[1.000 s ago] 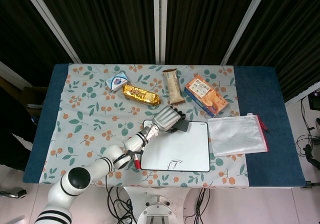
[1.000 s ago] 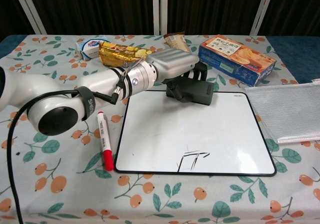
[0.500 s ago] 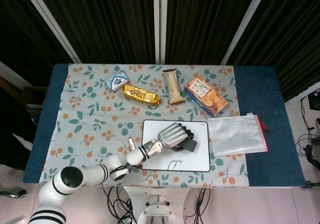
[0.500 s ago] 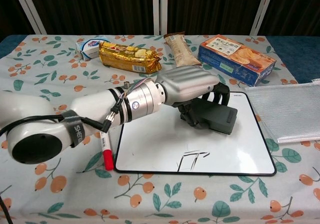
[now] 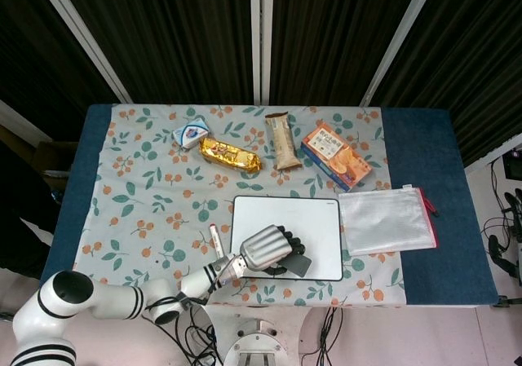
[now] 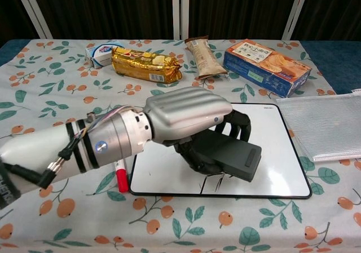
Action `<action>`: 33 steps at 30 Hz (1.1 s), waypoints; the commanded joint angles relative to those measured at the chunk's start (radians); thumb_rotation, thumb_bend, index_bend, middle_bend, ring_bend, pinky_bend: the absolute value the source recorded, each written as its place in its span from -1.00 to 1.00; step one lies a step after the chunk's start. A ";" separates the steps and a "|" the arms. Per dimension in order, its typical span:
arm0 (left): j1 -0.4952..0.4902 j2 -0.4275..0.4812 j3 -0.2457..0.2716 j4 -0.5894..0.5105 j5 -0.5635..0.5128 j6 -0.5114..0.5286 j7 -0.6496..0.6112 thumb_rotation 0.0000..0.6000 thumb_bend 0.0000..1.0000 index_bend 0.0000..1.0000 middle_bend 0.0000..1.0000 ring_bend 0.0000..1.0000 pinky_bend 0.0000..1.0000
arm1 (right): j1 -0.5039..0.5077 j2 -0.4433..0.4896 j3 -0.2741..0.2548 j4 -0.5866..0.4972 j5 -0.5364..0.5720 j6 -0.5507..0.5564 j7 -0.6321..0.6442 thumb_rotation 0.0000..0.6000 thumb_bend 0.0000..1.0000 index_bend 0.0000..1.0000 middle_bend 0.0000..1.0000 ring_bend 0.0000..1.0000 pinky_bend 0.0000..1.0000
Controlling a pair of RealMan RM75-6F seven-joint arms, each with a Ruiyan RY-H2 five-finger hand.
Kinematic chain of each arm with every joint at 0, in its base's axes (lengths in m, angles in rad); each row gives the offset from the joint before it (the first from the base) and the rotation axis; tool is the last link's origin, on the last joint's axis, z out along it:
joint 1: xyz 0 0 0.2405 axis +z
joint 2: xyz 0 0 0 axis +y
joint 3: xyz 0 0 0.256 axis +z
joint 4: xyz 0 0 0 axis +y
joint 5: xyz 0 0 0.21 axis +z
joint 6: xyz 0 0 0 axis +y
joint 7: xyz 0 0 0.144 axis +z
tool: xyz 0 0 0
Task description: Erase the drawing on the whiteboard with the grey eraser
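- While I hold the left arm stretched low across the surface (image 6: 45,95) from the lower left, its forearm runs toward the whiteboard (image 5: 322,219) and partly covers the red marker (image 6: 120,178) lying just beside the board's left edge.
- The left robot hand (image 6: 186,115) is palm down, knuckles up, fingers (image 6: 240,123) curled over the grey eraser (image 6: 228,156) and gripping it.
- I read the eraser as held over the near edge of the whiteboard, its underside a few centimetres above the board face.
- The drawing (image 6: 219,181) shows only as a few dark strokes just below the eraser; the rest is hidden under the eraser and hand.
- In the head view the left robot hand (image 5: 265,248) sits over the lower middle of the board.
- The right robot hand appears in neither view.
- Beyond the board lie a gold snack pack (image 5: 231,155), a snack bar (image 5: 282,141) and an orange biscuit box (image 5: 336,155); a mesh zip pouch (image 5: 387,220) lies to the right.
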 commanded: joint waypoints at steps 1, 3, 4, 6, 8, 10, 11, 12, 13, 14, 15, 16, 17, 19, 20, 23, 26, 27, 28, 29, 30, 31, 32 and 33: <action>0.035 0.000 0.023 -0.020 0.008 0.027 0.040 1.00 -0.23 0.39 0.23 0.15 0.02 | 0.001 0.001 -0.002 -0.003 -0.003 0.000 -0.003 1.00 -0.21 -1.00 -1.00 -1.00 -1.00; 0.046 -0.015 0.025 -0.009 0.009 0.030 0.045 1.00 -0.23 0.40 0.24 0.16 0.02 | 0.001 0.002 -0.004 -0.005 -0.005 0.000 -0.006 1.00 -0.21 -1.00 -1.00 -1.00 -1.00; 0.049 -0.022 0.026 -0.002 0.011 0.031 0.046 1.00 -0.22 0.40 0.24 0.16 0.02 | 0.000 0.003 -0.004 -0.006 -0.006 0.000 -0.006 1.00 -0.21 -1.00 -1.00 -1.00 -1.00; 0.057 -0.039 0.027 0.013 0.015 0.033 0.046 1.00 -0.22 0.41 0.24 0.16 0.02 | 0.000 0.005 -0.005 -0.008 -0.005 0.000 -0.006 1.00 -0.21 -1.00 -1.00 -1.00 -1.00; 0.062 -0.052 0.031 0.027 0.025 0.038 0.049 1.00 -0.22 0.41 0.25 0.16 0.02 | -0.001 0.008 -0.005 -0.009 -0.002 -0.001 -0.006 1.00 -0.21 -1.00 -1.00 -1.00 -1.00; 0.068 -0.065 0.033 0.040 0.036 0.045 0.048 1.00 -0.21 0.42 0.25 0.16 0.02 | -0.001 0.012 -0.003 -0.010 0.000 -0.001 -0.005 1.00 -0.21 -1.00 -1.00 -1.00 -1.00; 0.070 -0.070 0.033 0.046 0.039 0.047 0.048 1.00 -0.21 0.42 0.25 0.16 0.02 | -0.001 0.013 -0.003 -0.011 0.000 -0.001 -0.004 1.00 -0.21 -1.00 -1.00 -1.00 -1.00; 0.072 -0.075 0.032 0.055 0.045 0.050 0.049 1.00 -0.21 0.42 0.25 0.16 0.02 | 0.000 0.014 -0.003 -0.012 0.000 -0.002 -0.003 1.00 -0.21 -1.00 -1.00 -1.00 -1.00; 0.074 -0.080 0.031 0.063 0.049 0.053 0.050 1.00 -0.21 0.42 0.25 0.16 0.02 | 0.000 0.015 -0.003 -0.013 -0.001 -0.002 -0.003 1.00 -0.21 -1.00 -1.00 -1.00 -1.00; 0.075 -0.085 0.029 0.072 0.052 0.055 0.049 1.00 -0.21 0.42 0.25 0.16 0.02 | 0.001 0.015 -0.004 -0.013 -0.002 -0.003 -0.003 1.00 -0.21 -1.00 -1.00 -1.00 -1.00; 0.077 -0.089 0.027 0.078 0.054 0.055 0.048 1.00 -0.21 0.42 0.25 0.16 0.02 | 0.001 0.014 -0.005 -0.012 -0.002 -0.004 -0.003 1.00 -0.21 -1.00 -1.00 -1.00 -1.00; 0.077 -0.093 0.026 0.085 0.054 0.054 0.047 1.00 -0.21 0.42 0.25 0.16 0.02 | 0.001 0.014 -0.005 -0.011 -0.002 -0.005 -0.003 1.00 -0.21 -1.00 -1.00 -1.00 -1.00; 0.077 -0.096 0.024 0.091 0.055 0.053 0.046 1.00 -0.21 0.42 0.25 0.16 0.02 | 0.001 0.012 -0.006 -0.010 -0.001 -0.007 -0.003 1.00 -0.21 -1.00 -1.00 -1.00 -1.00; 0.077 -0.103 0.022 0.105 0.056 0.045 0.043 1.00 -0.20 0.42 0.25 0.16 0.02 | 0.001 0.009 -0.007 -0.006 0.001 -0.010 -0.001 1.00 -0.21 -1.00 -1.00 -1.00 -1.00; 0.077 -0.107 0.021 0.112 0.056 0.040 0.042 1.00 -0.20 0.42 0.25 0.16 0.02 | 0.001 0.008 -0.007 -0.004 0.003 -0.010 -0.001 1.00 -0.21 -1.00 -1.00 -1.00 -1.00; 0.075 -0.118 0.018 0.137 0.056 0.026 0.038 1.00 -0.20 0.42 0.26 0.16 0.02 | 0.001 0.008 -0.006 -0.001 0.004 -0.010 0.001 1.00 -0.21 -1.00 -1.00 -1.00 -1.00; 0.074 -0.127 0.015 0.155 0.060 0.022 0.030 1.00 -0.20 0.42 0.26 0.17 0.02 | 0.001 0.010 -0.005 -0.003 0.004 -0.008 0.000 1.00 -0.21 -1.00 -1.00 -1.00 -1.00; 0.074 -0.130 0.013 0.161 0.062 0.023 0.027 1.00 -0.20 0.43 0.26 0.17 0.02 | 0.001 0.010 -0.004 -0.003 0.005 -0.008 0.000 1.00 -0.21 -1.00 -1.00 -1.00 -1.00; 0.075 -0.133 0.013 0.165 0.064 0.024 0.025 1.00 -0.19 0.43 0.26 0.17 0.02 | 0.001 0.011 -0.004 -0.003 0.006 -0.009 0.000 1.00 -0.21 -1.00 -1.00 -1.00 -1.00; 0.075 -0.135 0.012 0.167 0.065 0.024 0.022 1.00 -0.20 0.43 0.26 0.17 0.02 | 0.001 0.011 -0.004 -0.004 0.007 -0.009 -0.001 1.00 -0.21 -1.00 -1.00 -1.00 -1.00; 0.074 -0.137 0.011 0.171 0.068 0.024 0.018 1.00 -0.19 0.43 0.26 0.17 0.02 | 0.002 0.011 -0.004 -0.003 0.008 -0.011 -0.001 1.00 -0.21 -1.00 -1.00 -1.00 -1.00; 0.074 -0.140 0.010 0.175 0.069 0.024 0.015 1.00 -0.19 0.43 0.26 0.17 0.02 | 0.002 0.010 -0.004 -0.003 0.008 -0.012 -0.001 1.00 -0.21 -1.00 -1.00 -1.00 -1.00; 0.073 -0.143 0.008 0.180 0.071 0.023 0.011 1.00 -0.19 0.43 0.26 0.17 0.02 | 0.002 0.010 -0.005 -0.002 0.009 -0.013 -0.001 1.00 -0.21 -1.00 -1.00 -1.00 -1.00; 0.071 -0.145 0.005 0.184 0.070 0.020 0.007 1.00 -0.19 0.43 0.26 0.17 0.02 | 0.003 0.009 -0.005 -0.002 0.009 -0.014 -0.002 1.00 -0.21 -1.00 -1.00 -1.00 -1.00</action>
